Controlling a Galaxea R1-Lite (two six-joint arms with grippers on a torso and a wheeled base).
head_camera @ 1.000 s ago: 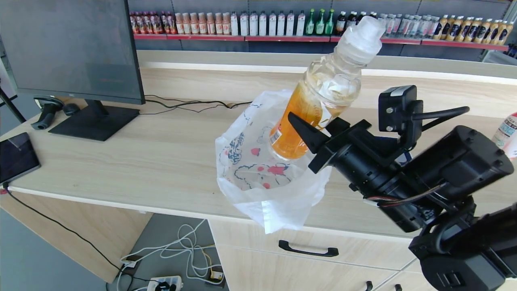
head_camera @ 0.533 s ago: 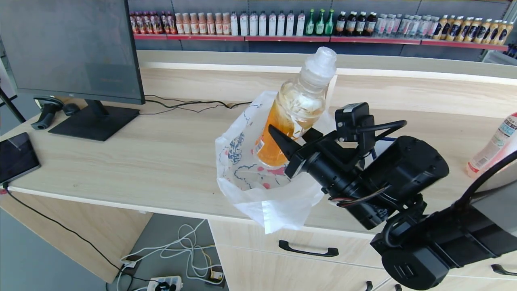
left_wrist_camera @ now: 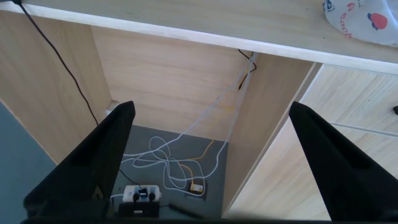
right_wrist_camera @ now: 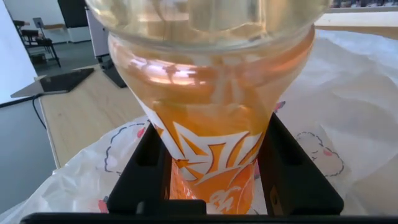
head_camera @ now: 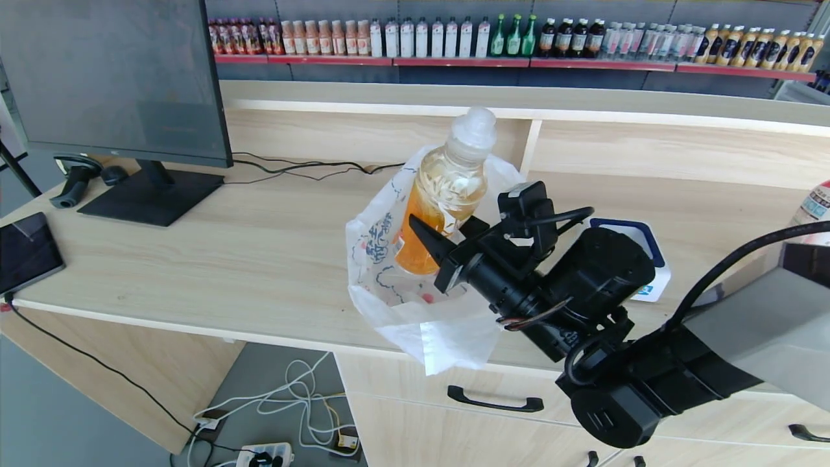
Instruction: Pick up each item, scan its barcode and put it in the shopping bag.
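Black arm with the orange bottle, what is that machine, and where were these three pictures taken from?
It is a two-armed robot at a shop counter. The large picture comes from a camera on its head, the two small ones from cameras on its wrists. Its right hand is shut on a bottle of orange drink, held at the mouth of a white bag on the counter. The left hand is open, low in front of the counter, above floor cables. A monitor stands at the counter's left.
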